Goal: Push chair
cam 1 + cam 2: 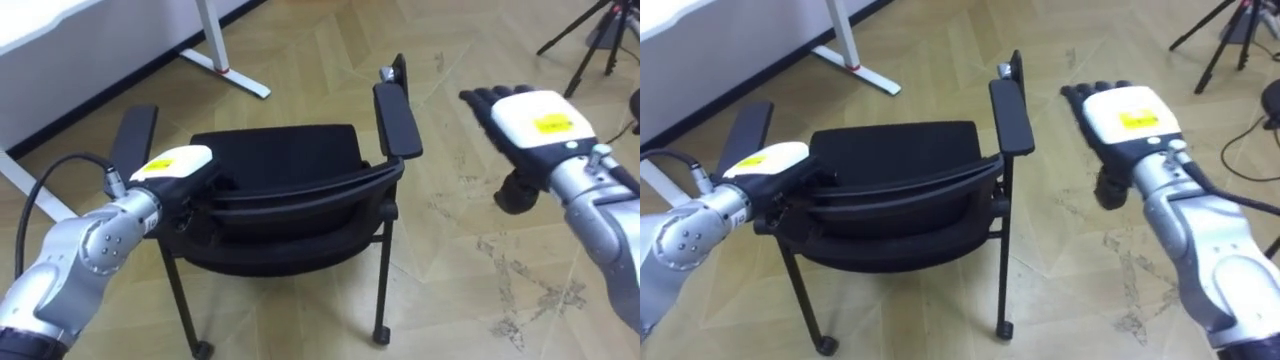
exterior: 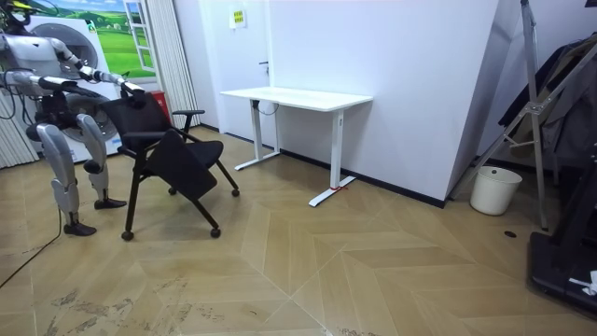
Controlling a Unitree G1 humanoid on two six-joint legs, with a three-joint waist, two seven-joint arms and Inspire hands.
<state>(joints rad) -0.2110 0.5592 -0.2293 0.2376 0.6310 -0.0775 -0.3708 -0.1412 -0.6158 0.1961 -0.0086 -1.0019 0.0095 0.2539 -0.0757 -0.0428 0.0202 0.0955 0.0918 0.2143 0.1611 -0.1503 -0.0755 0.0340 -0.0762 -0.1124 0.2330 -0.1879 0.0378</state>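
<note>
A black chair (image 1: 290,190) with armrests and castors stands right in front of me, its backrest (image 1: 900,190) nearest to me and its seat facing away. My left hand (image 1: 172,165) grips the left end of the backrest's top edge, fingers closed on it. My right hand (image 1: 532,118) hovers open in the air to the right of the chair's right armrest (image 1: 396,115), touching nothing. In the room view I stand at the left behind the chair (image 2: 173,154), arms stretched toward it.
A white desk (image 2: 298,97) stands ahead by the wall, its foot (image 1: 228,68) just beyond the chair. A tripod (image 1: 590,35) stands at the far right, and a white bin (image 2: 494,189) sits by the wall. Bare wooden floor lies between the chair and the desk.
</note>
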